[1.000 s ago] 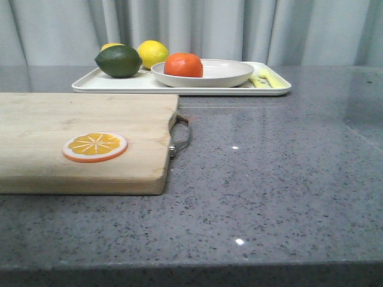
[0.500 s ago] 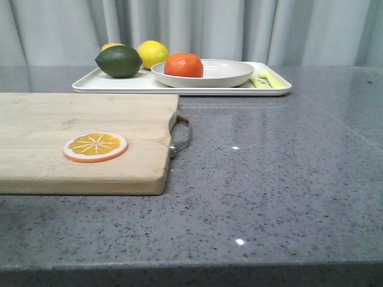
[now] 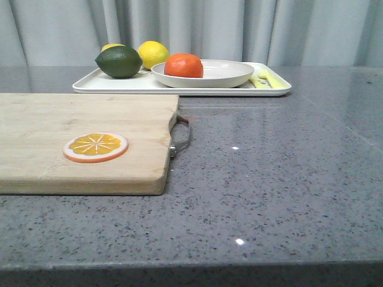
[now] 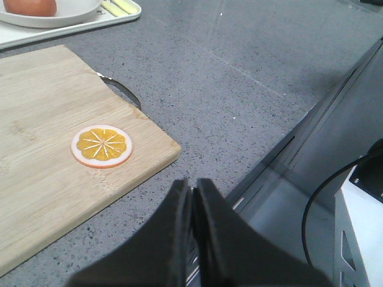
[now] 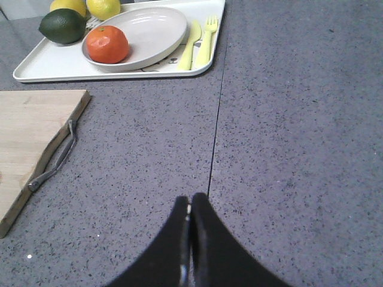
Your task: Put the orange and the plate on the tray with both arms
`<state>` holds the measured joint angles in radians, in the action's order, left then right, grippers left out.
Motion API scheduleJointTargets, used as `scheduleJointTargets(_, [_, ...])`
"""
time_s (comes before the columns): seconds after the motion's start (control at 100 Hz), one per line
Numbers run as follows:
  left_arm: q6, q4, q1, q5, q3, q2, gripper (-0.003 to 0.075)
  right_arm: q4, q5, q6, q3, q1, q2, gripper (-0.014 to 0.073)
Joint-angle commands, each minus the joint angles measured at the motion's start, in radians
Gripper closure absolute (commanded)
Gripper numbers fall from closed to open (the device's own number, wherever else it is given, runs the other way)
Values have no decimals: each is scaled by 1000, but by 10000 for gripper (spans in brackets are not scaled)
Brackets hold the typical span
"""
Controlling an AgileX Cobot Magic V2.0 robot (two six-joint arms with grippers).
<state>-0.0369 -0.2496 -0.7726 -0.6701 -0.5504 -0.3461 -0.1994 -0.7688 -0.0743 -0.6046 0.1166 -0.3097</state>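
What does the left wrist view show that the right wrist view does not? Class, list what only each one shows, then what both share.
Only the left wrist view: the orange slice on the cutting board, and the shut left gripper.

Only the right wrist view: the lime, two lemons, the fork, and the shut right gripper.

Both: the orange in the plate on the tray.

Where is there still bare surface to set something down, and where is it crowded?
Free: the grey counter right of the cutting board and in front of the tray; also the board around the orange slice. Crowded: the tray, with plate, orange, citrus, cutlery.
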Motion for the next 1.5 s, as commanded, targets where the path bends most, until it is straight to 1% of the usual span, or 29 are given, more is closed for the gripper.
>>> scheduleJointTargets(0.0, [-1,-8,2,61,-10,45,739,3,98,11,25,-1,62,653])
scheduleJointTargets(0.21, [-1,-8,2,59,10,108,739,3,92,11,80,-1,136,653])
scheduleJointTargets(0.42, [-1,-8,2,61,10,110,739,3,55,11,84,-1,136,653])
scheduleJointTargets(1.11, [-1,-8,2,61,10,110,739,3,55,11,84,-1,136,653])
scheduleJointTargets(1.37, [-1,-8,2,92,13,111,739,3,55,11,84,-1,136,653])
scheduleJointTargets(1.49, [-1,42,15,136,17,112,739,3,55,11,84,-1,136,653])
